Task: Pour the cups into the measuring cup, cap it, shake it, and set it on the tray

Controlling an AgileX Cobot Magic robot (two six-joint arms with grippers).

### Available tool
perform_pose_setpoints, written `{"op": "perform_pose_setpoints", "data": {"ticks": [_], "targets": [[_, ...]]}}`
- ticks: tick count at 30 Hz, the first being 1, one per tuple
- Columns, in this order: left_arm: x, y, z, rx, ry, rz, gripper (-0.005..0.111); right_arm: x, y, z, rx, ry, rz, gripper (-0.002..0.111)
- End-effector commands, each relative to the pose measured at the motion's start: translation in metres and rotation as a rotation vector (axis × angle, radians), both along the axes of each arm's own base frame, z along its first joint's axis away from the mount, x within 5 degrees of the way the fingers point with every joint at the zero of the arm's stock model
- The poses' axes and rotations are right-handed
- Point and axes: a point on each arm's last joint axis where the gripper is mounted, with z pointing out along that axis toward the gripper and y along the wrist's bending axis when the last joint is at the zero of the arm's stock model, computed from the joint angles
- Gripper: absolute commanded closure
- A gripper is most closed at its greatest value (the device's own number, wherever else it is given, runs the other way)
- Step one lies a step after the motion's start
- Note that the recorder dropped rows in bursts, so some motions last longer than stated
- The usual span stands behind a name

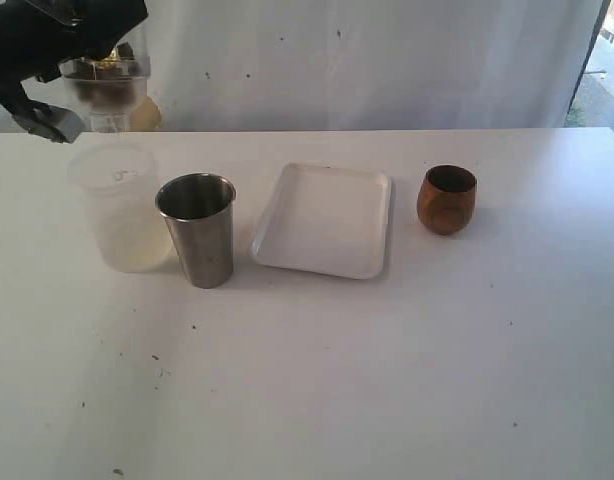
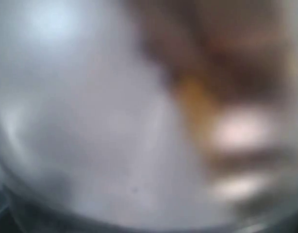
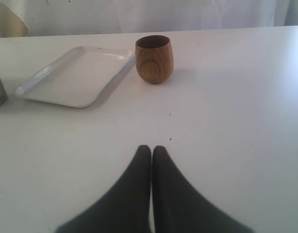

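Note:
At the far left, well above the table, the clear measuring cup (image 1: 105,88) hangs with brownish contents inside, and my left gripper (image 1: 87,75) is closed round it. Its clear wall (image 2: 115,126) fills the left wrist view as a blur, hiding the fingers. The steel tumbler (image 1: 198,229) stands upright left of the white tray (image 1: 372,215), which has nothing on it. The brown wooden cup (image 1: 447,199) stands upright to the tray's right and shows in the right wrist view as cup (image 3: 154,58) beside tray (image 3: 42,77). My right gripper (image 3: 151,148) is shut and holds nothing, low over bare table short of the wooden cup.
A frosted translucent cup (image 1: 117,208) stands on the table just left of the tumbler, below the raised measuring cup. A white curtain (image 1: 387,60) hangs behind the table's far edge. Bare white tabletop (image 1: 387,380) stretches in front of the objects.

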Motion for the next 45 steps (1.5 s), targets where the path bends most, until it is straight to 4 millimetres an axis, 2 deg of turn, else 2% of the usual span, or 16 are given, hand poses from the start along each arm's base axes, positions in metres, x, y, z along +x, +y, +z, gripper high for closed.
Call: {"op": "perform_pose_setpoints", "data": {"ticks": [1,15,45], "targets": [[-0.0023,-0.0017,0.0115,-0.029,-0.042,-0.021,0.107,-0.0001,-0.0002,-0.0007,-0.002,-0.007,-0.002,0.108],[-0.0003,0.0000,0.0050,0.038,-0.004,0.009,0.107,-0.0001,-0.0002,-0.0007,-0.002,-0.007,-0.002,0.108],[-0.0007,-0.0004,0.0055,0.035,-0.008,0.003,0.107,-0.0001,-0.0002,-0.0007,0.029,-0.005,-0.010,0.108]]}}
